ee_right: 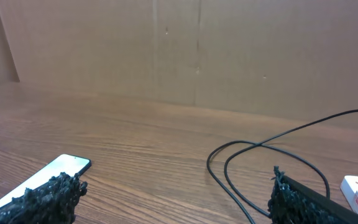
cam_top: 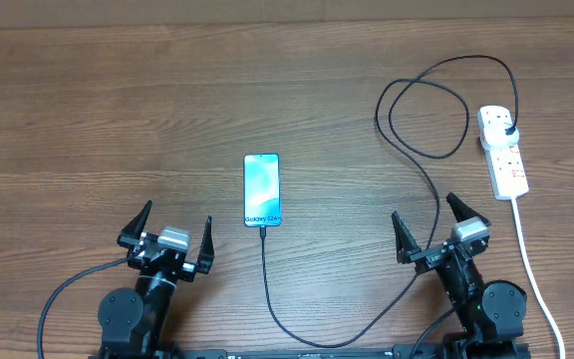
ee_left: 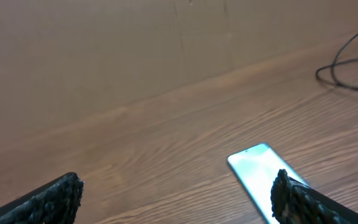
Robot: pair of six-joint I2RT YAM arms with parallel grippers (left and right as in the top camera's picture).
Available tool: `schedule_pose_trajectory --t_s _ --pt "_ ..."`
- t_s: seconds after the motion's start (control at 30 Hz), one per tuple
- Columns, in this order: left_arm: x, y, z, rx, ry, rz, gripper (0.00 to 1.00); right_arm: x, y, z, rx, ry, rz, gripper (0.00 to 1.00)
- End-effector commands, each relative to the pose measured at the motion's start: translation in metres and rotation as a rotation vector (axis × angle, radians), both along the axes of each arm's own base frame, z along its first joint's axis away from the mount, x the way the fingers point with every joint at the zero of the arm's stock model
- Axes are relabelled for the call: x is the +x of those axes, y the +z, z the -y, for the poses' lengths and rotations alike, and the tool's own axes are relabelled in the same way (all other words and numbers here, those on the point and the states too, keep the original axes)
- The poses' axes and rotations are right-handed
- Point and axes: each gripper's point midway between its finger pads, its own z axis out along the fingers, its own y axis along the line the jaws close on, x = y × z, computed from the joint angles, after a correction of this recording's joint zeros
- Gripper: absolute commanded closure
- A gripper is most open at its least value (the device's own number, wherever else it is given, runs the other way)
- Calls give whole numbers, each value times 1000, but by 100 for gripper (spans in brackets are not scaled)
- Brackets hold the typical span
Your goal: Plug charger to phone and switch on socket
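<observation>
The phone [cam_top: 262, 189] lies flat mid-table, its light-blue screen reading "Galaxy S24". It also shows in the left wrist view [ee_left: 257, 169] and the right wrist view [ee_right: 48, 174]. The charger [cam_top: 427, 150] is a thin black cable; its tip sits in the phone's near end, it runs toward the front edge, loops at the right, and its black plug sits in the white socket [cam_top: 504, 152]. The cable loop shows in the right wrist view [ee_right: 260, 152]. My left gripper [cam_top: 172, 231] is open and empty, near-left of the phone. My right gripper [cam_top: 434, 227] is open and empty beside the cable.
The socket's thick white cord [cam_top: 534, 269] runs down the right side past my right arm. A brown cardboard wall [ee_right: 197, 50] stands behind the wooden table [cam_top: 88, 120].
</observation>
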Motion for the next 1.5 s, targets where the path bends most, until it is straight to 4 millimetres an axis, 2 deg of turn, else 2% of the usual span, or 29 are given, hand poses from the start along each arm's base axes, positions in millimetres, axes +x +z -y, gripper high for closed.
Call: schedule_pose_trajectory --t_s 0.0,0.27,1.47 --pt "1 -7 -6 67 15 42 0 0 -2 0 2 -1 3 0" --pt "5 -23 -18 85 69 15 0 0 -2 0 2 -1 3 0" --pt "8 -22 -20 85 83 49 1 0 -2 0 2 -1 3 0"
